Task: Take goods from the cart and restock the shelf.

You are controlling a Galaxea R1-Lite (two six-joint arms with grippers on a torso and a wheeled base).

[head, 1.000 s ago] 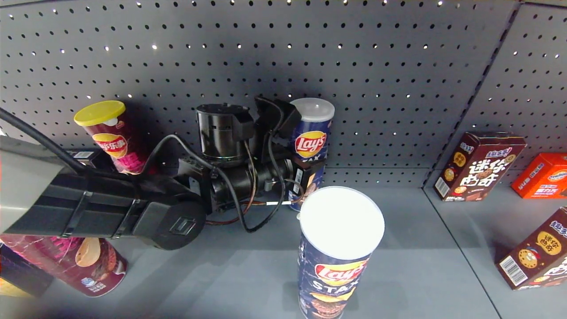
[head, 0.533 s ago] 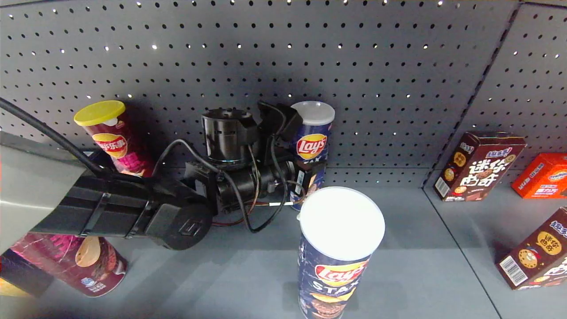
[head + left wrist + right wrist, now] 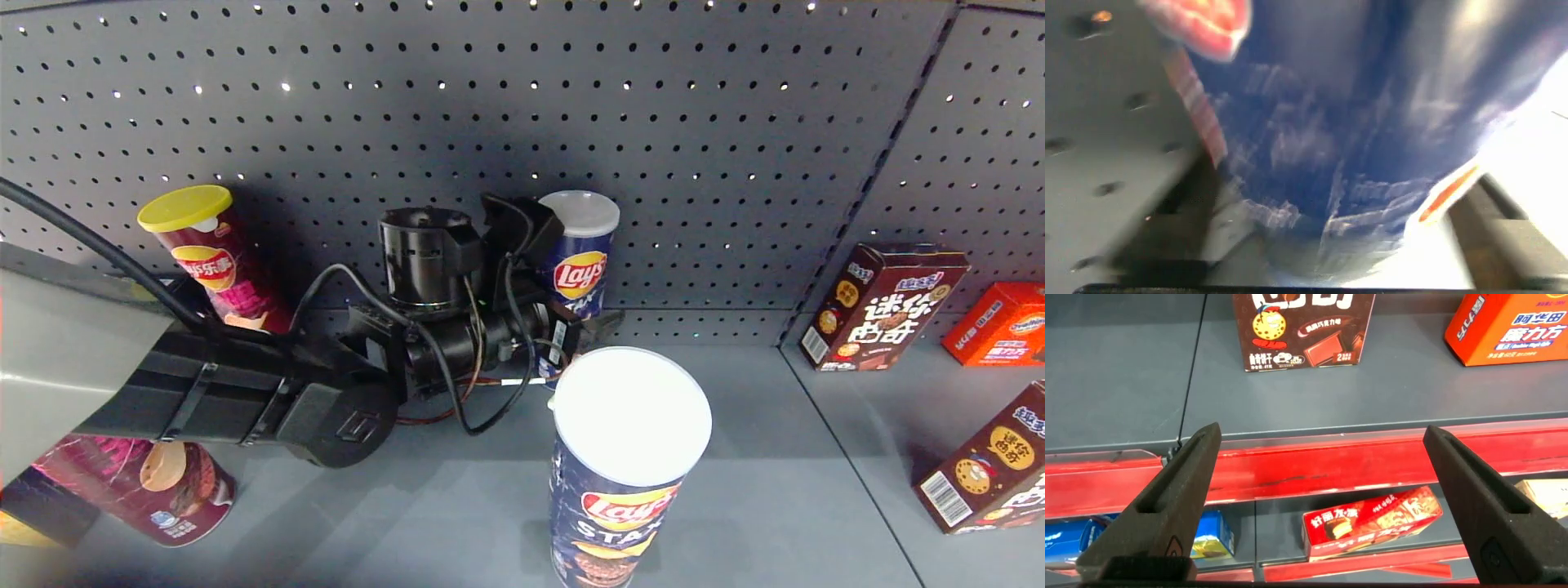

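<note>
Left gripper [image 3: 584, 323] around rear blue can [image 3: 581, 265]

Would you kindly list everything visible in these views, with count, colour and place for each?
Blue chip cans: two, dark blue, white lids; back can against the pegboard, front can nearer the camera.
Maroon chip cans: two; yellow-lidded can standing back left, standing can front left.
Brown boxes: two, right side; rear brown box, front brown box.
Orange box: one, far right.
Red box: one, on a lower shelf.
Pegboard: one, grey, behind.
Shelf: one, grey, under the cans.
Left end effector: one, black, at the back can.
Right end effector: one, black, open, facing lower shelves.
</note>
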